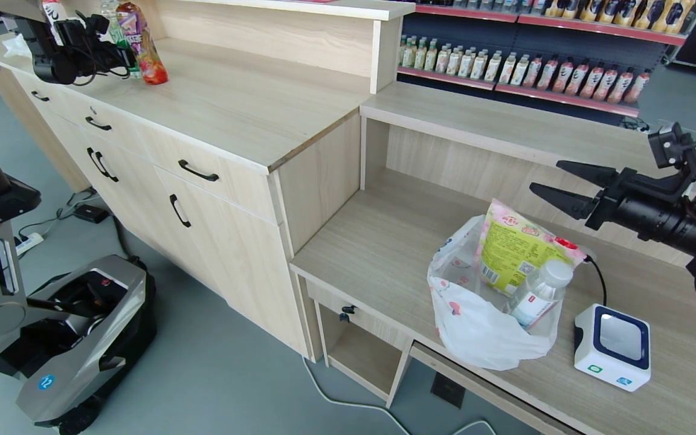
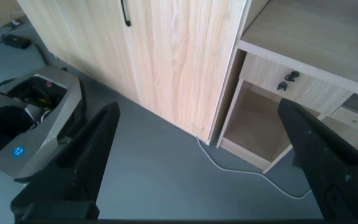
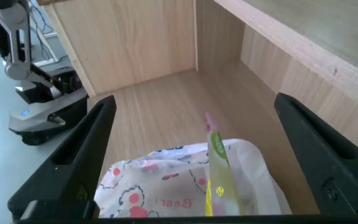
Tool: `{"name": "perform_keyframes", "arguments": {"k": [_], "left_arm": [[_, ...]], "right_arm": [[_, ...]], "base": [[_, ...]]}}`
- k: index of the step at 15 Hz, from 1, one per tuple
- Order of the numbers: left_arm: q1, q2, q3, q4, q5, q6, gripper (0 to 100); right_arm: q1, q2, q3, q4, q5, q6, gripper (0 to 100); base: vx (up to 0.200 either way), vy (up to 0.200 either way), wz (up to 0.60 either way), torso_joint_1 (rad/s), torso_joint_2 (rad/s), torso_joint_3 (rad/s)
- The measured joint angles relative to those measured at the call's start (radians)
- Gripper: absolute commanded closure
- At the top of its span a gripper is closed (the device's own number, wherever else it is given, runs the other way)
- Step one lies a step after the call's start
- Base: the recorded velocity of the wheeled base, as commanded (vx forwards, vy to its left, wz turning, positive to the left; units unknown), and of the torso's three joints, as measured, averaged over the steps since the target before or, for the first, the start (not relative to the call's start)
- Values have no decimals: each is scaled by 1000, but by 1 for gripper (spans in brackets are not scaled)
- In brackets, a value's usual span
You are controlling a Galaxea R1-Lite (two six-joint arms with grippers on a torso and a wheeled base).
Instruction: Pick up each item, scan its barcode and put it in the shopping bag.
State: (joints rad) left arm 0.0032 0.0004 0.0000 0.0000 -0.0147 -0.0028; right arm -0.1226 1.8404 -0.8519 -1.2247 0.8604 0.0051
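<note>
Scanner point(image 1: 612, 345) beside shopping bag point(image 1: 475, 326), pouch point(image 1: 511, 248) and bottle point(image 1: 538, 293) inside, right gripper point(image 1: 544, 175) near

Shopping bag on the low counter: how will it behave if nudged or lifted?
Likely floppy: the shopping bag is thin, crumpled film with a sagging rim. A push would probably dent it, not slide it. The pouch and bottle lean inside, so they may shift.

Lower wooden counter point(image 1: 378, 241) bearing a white shopping bag point(image 1: 481, 329), below the fingers point(image 1: 583, 170) of the right gripper point(image 1: 544, 175), and a barcode scanner point(image 1: 612, 347) just beside the bag, back from the fingertips towards the wrist; upper counter point(image 1: 233, 103), well apart from those fingers, bearing bottles point(image 1: 142, 45)
</note>
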Motion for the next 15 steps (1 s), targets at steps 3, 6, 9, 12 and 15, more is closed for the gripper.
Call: {"name": "perform_keyframes", "arguments": {"k": [3,6,9,12,15], "left_arm": [[0,0,0,0,0,0,0],[0,0,0,0,0,0,0],[0,0,0,0,0,0,0],[-1,0,0,0,1,0,0],[0,0,0,0,0,0,0]], "right_arm": [[63,-134,1,16,4,16,0],[103,-277,14,20,16,-62,0],[110,-366,56,22,20,-267,0],[83,-403,22,27,19,-311,0],[76,-420,-90,131,13,-311,0]], "base": [[0,0,0,0,0,0],[0,0,0,0,0,0],[0,0,-400,2,2,2],[0,0,-600,-58,124,82],[0,0,-200,-126,352,212]]}}
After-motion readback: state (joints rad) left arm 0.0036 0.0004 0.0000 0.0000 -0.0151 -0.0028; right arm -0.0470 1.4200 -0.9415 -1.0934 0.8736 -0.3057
